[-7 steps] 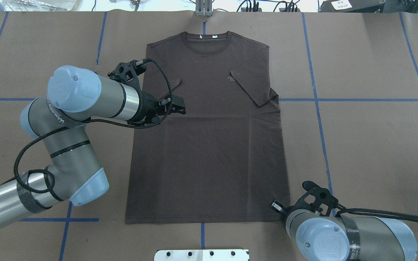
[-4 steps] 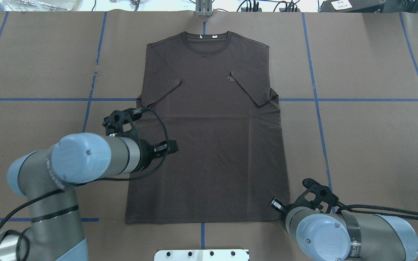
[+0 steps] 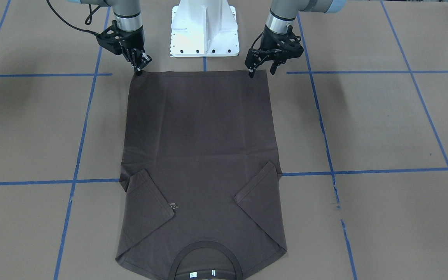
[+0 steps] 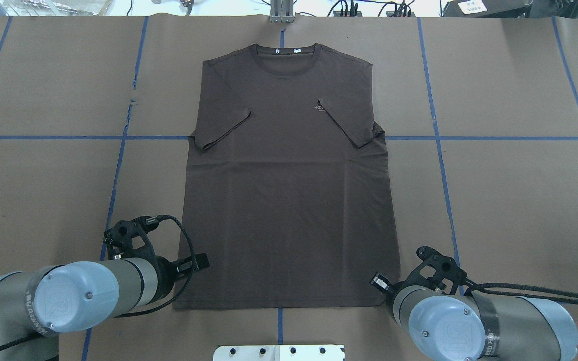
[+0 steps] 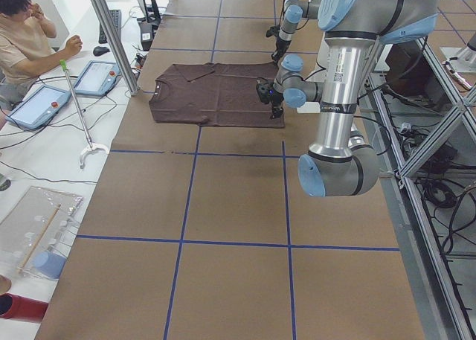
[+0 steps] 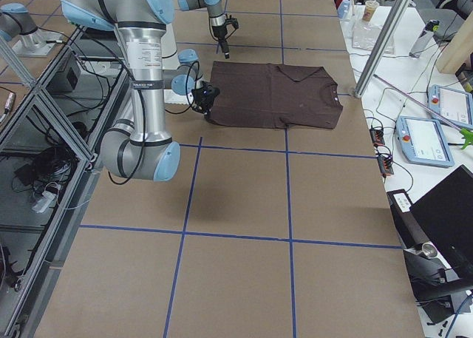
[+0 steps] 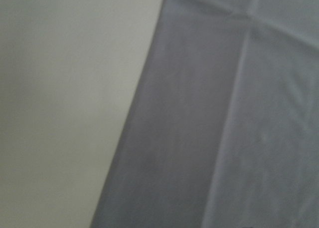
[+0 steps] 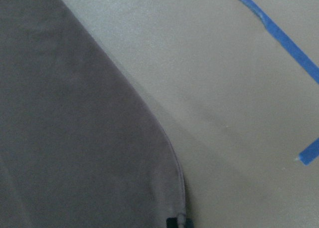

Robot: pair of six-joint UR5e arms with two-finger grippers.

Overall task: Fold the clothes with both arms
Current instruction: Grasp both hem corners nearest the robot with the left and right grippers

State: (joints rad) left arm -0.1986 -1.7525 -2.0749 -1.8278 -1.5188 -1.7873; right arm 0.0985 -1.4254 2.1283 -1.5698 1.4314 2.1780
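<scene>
The dark grey-brown T-shirt (image 4: 289, 200) lies flat, front up, on the brown table, collar (image 4: 285, 55) far from the robot and both sleeves folded in over the chest. My left gripper (image 3: 262, 72) stands open over the hem's left corner, its fingers straddling the edge of the cloth. My right gripper (image 3: 139, 70) is at the hem's right corner and looks shut on that corner of the T-shirt (image 8: 75, 138). One fingertip (image 8: 177, 222) shows on the curved cloth edge in the right wrist view. The left wrist view holds only the T-shirt (image 7: 224, 138) and table.
The white base pedestal (image 3: 204, 27) stands just behind the hem, between the arms. Blue tape lines (image 4: 437, 135) cross the brown table cover. In the left side view a seated person (image 5: 22, 35) and tablets (image 5: 97, 78) are beyond the table's far edge.
My left arm has swung back from the shirt's left sleeve to the hem's left corner. The right arm has stayed at its corner.
</scene>
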